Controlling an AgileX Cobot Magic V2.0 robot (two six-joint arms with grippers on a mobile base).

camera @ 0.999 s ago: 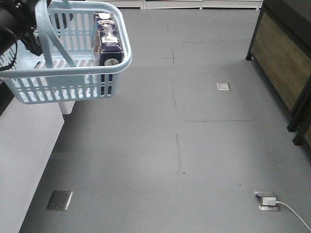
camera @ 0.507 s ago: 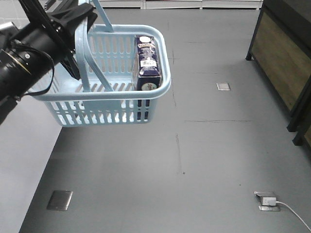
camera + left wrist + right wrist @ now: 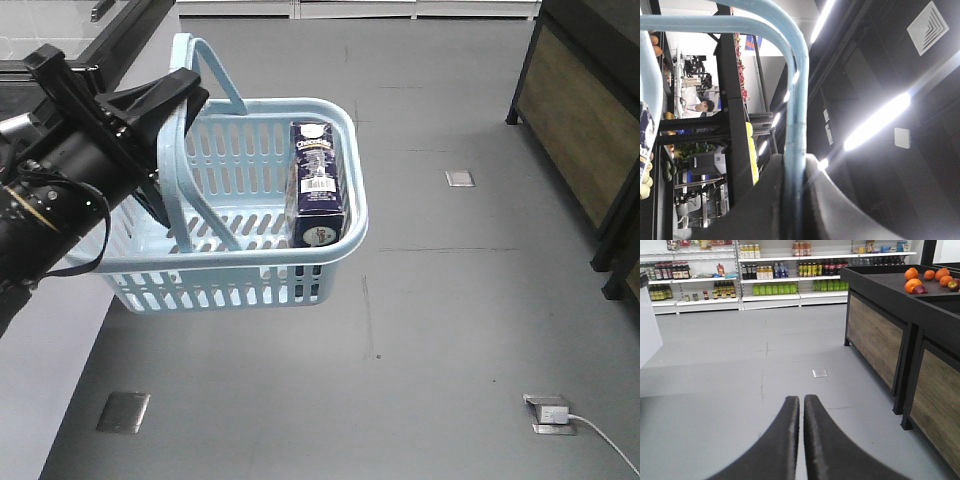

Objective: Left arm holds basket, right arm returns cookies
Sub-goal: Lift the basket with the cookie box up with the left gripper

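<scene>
Grey floor (image 3: 430,330) lies well below the basket (image 3: 230,265): your left arm (image 3: 60,190) jaws pinch its handle (image 3: 799,100), holding it aloft. Cookies (image 3: 317,185) stand inside, at its right end; your right arm (image 3: 790,450) jaws are pressed together, empty.

The front view has soft, even light and looks a little grainy. In the left wrist view the long ceiling lights (image 3: 875,127) glare white with hazy streaks, the rest is dark, and the blue basket handle (image 3: 797,100) up close is blurry. The right wrist view is bright and clear far off, but the right gripper's (image 3: 801,398) black fingers (image 3: 785,440) look fuzzy.
</scene>
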